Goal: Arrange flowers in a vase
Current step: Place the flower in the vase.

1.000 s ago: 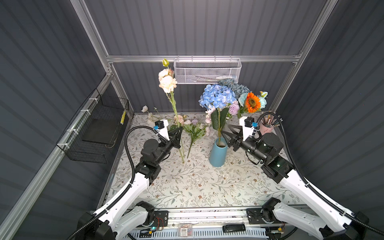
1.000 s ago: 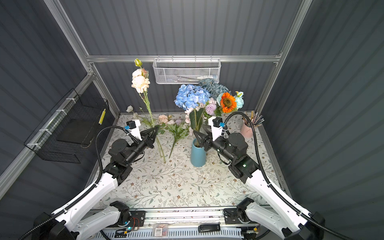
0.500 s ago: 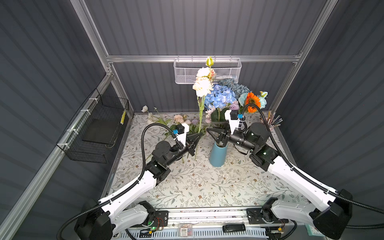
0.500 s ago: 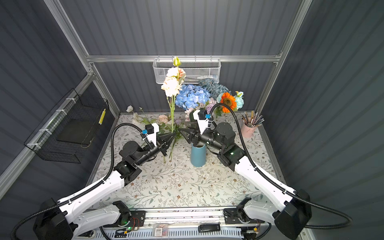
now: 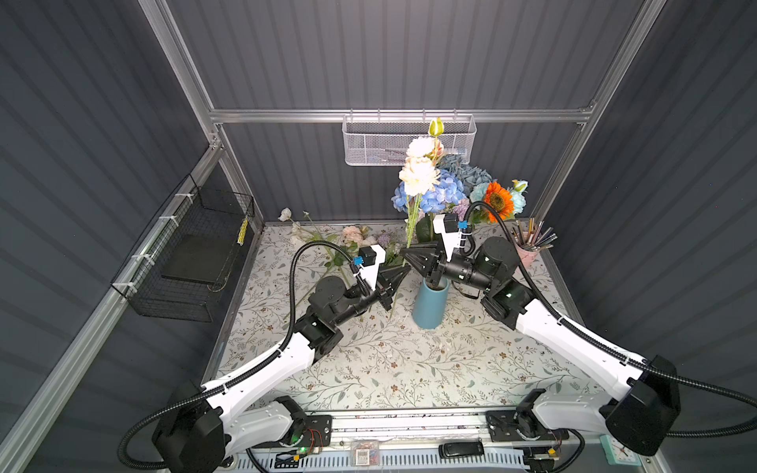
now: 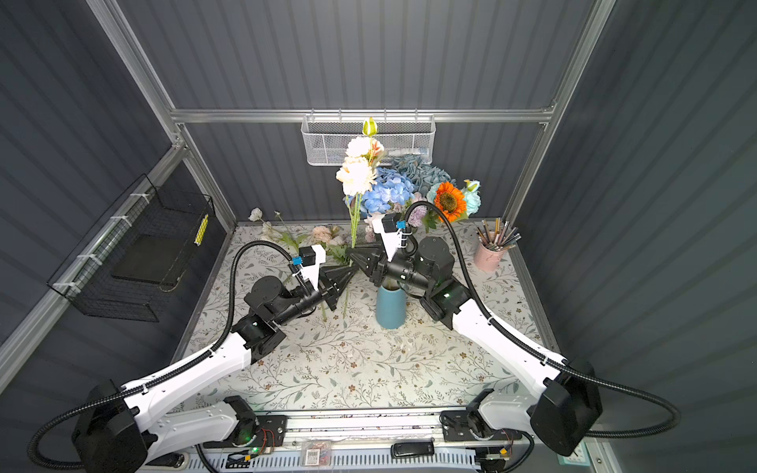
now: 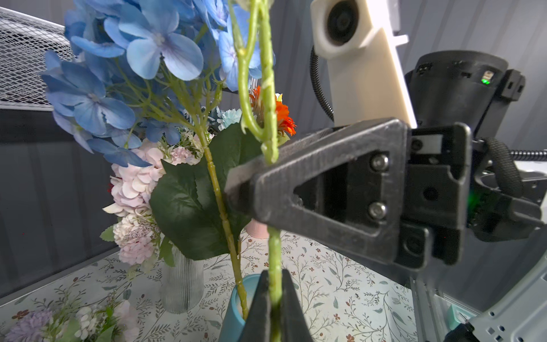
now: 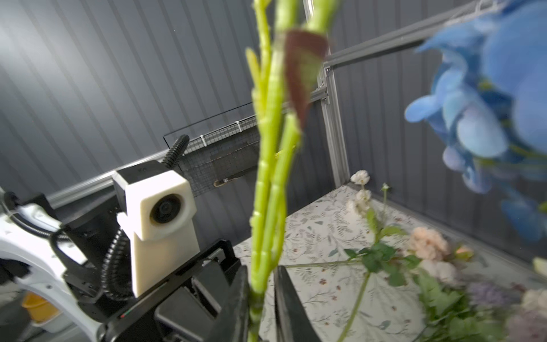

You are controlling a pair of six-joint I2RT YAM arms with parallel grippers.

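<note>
Moved: your right end effector has clamped shut on the stem of the cream flower.
Your left end effector: gripping it too, lower down.
Flower: upright, just left of the blue vase.

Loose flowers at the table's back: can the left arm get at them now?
Probably not yet: the left gripper is shut on the cream flower stem, which the right gripper also clamps above. The loose flowers lie close behind it, apparently unobstructed; once it lets go, likely yes.
</note>
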